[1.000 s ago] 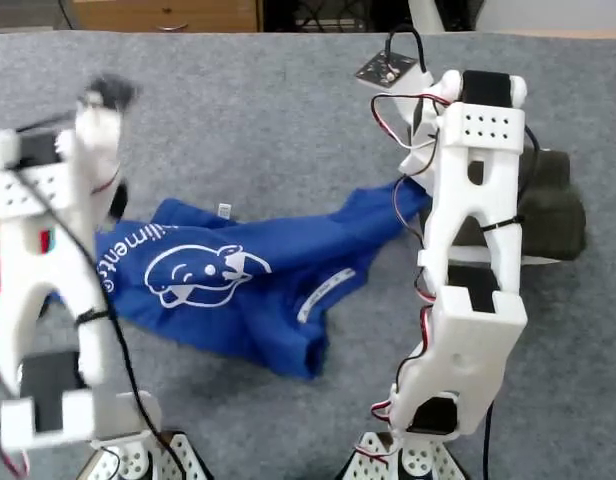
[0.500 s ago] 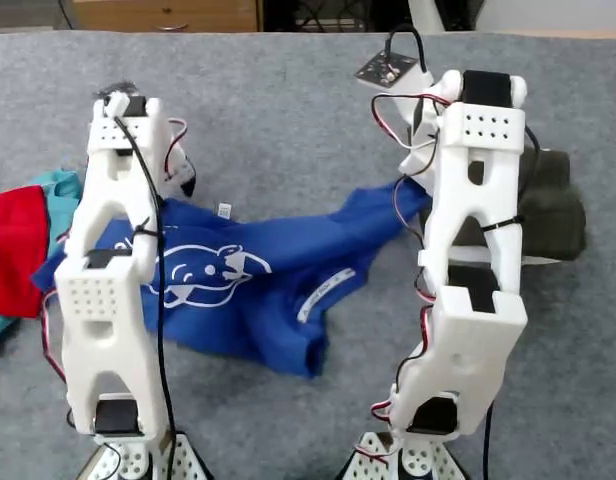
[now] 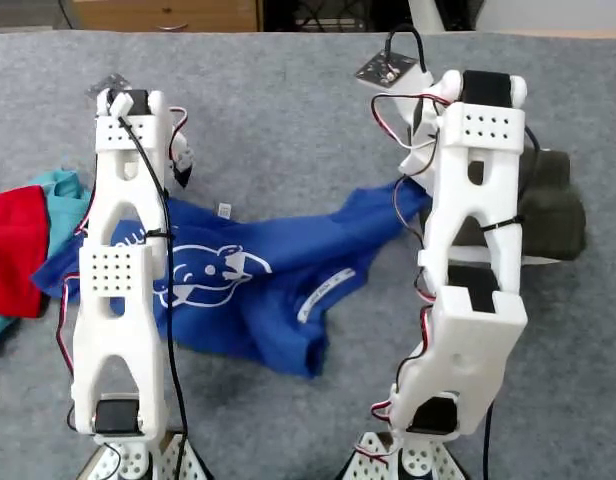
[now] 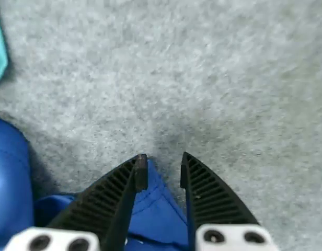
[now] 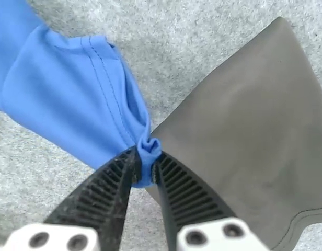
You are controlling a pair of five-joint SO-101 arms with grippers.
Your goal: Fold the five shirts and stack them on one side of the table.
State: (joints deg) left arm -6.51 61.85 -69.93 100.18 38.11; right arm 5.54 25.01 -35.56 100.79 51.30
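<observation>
- Right gripper: clamped on a bunched fold at the edge of the blue shirt. The pinch sits just beside the dark shirt.
- Left gripper: fingers parted by a narrow gap and holding nothing. The tips are at the far border of the blue shirt, with blue cloth under them and bare felt beyond.
- Blue shirt: one, unfolded and crumpled. It lies mid-table, spanning from the left arm to the right arm, print side up.
- Dark shirt: one, on the right side of the table, partly under the right arm.
- Red shirt: one, at the left edge of the table, lying on the teal shirt. Both are close to the blue shirt's left end.
- Shirts in sight: four. Arms: two.
- Table: grey felt. There is open room across the far half beyond the blue shirt, and a smaller bare patch on the near side between the arm bases.
- Obstructions: both arms reach over the blue shirt, and the dark shirt crowds the right gripper.
- Wooden cabinet: past the far edge of the table.
</observation>
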